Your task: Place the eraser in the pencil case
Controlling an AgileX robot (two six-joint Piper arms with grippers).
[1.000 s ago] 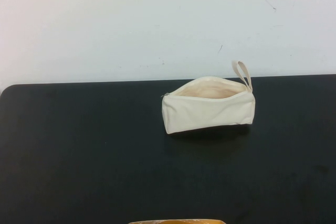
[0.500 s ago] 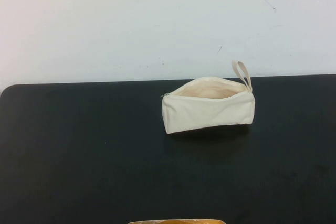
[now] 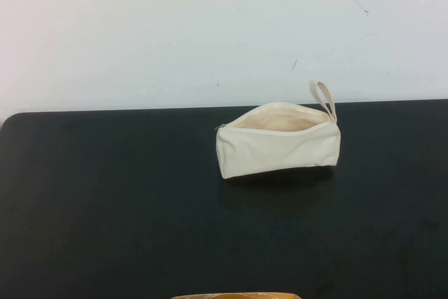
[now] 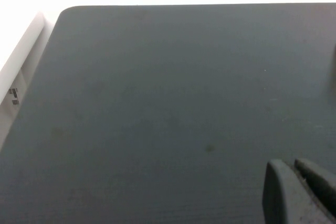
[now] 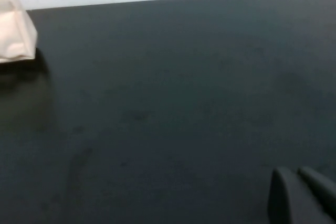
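Note:
The pencil case [image 3: 278, 141] is a cream-white zip pouch standing on the black table [image 3: 105, 208], right of centre near the far edge. Its zip is open and its loop strap [image 3: 323, 96] sticks up at the right end. One end of it shows in the right wrist view [image 5: 16, 35]. The eraser is not in view anywhere. My left gripper [image 4: 294, 167] is shut and empty, low over bare table on the left. My right gripper [image 5: 296, 174] is shut and empty over bare table, well away from the pouch. Neither gripper shows in the high view.
A white wall stands behind the table's far edge [image 3: 140, 109]. The table's rounded far-left corner [image 4: 68, 11] shows in the left wrist view. A thin orange-tan edge [image 3: 236, 296] pokes in at the bottom of the high view.

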